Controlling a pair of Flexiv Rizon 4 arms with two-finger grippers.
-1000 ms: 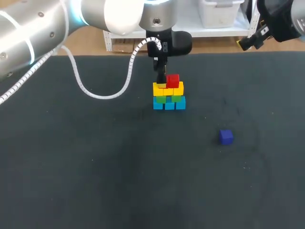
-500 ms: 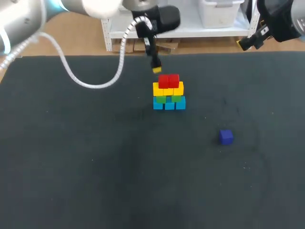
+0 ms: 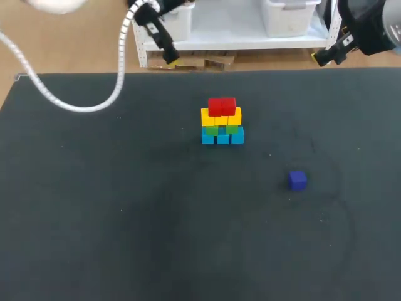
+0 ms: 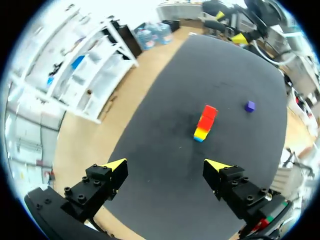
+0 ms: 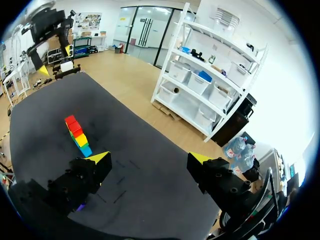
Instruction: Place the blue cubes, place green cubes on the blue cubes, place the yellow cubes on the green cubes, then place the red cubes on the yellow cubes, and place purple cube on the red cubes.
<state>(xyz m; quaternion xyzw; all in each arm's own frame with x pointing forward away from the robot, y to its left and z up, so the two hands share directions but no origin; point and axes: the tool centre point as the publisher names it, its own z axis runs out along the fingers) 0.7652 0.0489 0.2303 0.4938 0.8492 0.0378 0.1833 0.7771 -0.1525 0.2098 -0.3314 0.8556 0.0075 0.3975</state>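
Head view: red cubes (image 3: 222,106) stacked; purple cube (image 3: 297,180) alone on surface (image 3: 125,219).
Claws: left claw (image 4: 166,164), right claw (image 5: 148,157) both released, empty.
Next: probably grab purple cube, cap stack.

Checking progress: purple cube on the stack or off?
Off. The purple cube lies on the table apart from the stack, whose top layer is red.

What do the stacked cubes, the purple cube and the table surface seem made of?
Stacked cubes: probably painted wood or hard plastic; flat saturated colours, crisp edges, no glare, so matte.
Purple cube: likely the same; same shape, even dull colour.
Table surface: seems a dark felt-like mat; matte, faint lighter scuffs, no reflections.
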